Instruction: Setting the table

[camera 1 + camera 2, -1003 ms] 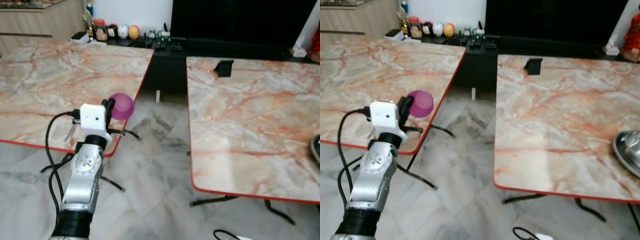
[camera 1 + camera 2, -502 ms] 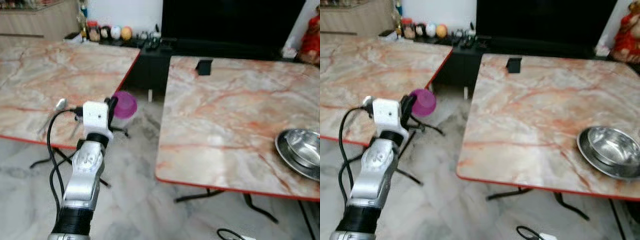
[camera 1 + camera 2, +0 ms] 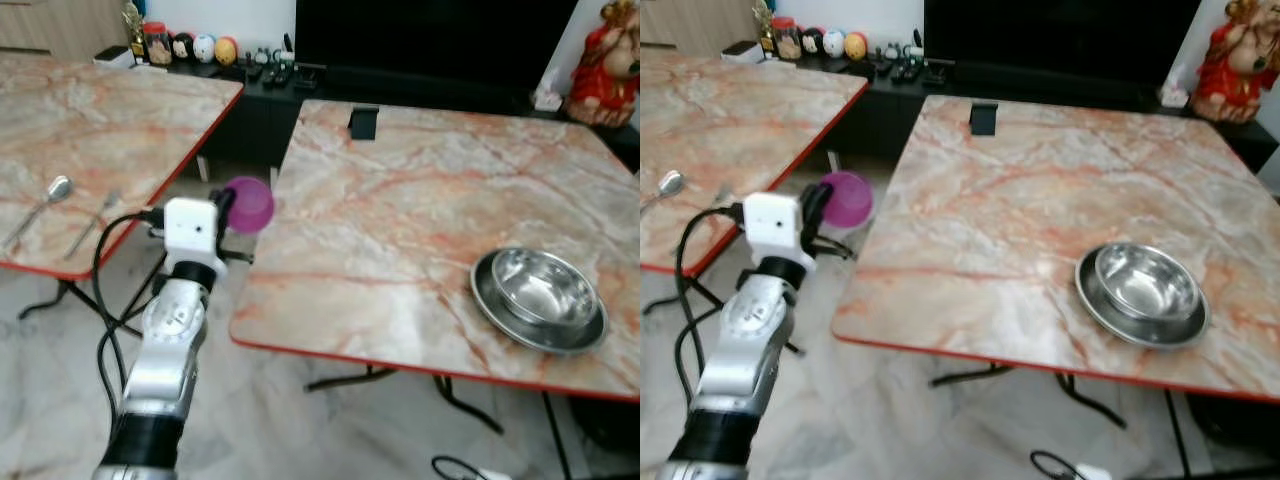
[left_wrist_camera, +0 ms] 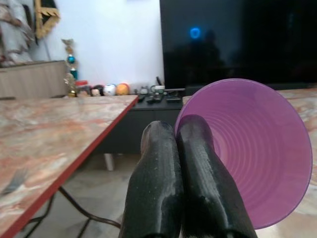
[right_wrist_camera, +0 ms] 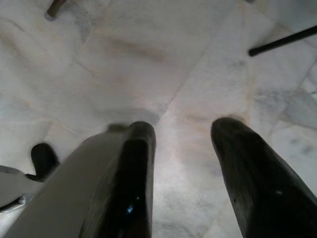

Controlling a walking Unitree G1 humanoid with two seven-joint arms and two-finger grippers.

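Head views: the left gripper point(image 3: 222, 203) carries a translucent purple plastic cup point(image 3: 247, 204) beside the marble-patterned table point(image 3: 400, 230), apparently mid-delivery; next, set it near the nested steel bowls point(image 3: 538, 297). Left wrist: fingers point(image 4: 198, 188) pinch the rim. Right wrist: right gripper point(image 5: 181, 144) parted, empty, above floor.

No text, label, brand, number or sign can be read anywhere in these views; the small items on the far shelf are too tiny to make out.

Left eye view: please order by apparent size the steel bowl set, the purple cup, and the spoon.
1. Steel bowl set, clearly largest.
2. Purple cup in the left hand and spoon: unsure; the cup is rounder, the spoon longer.
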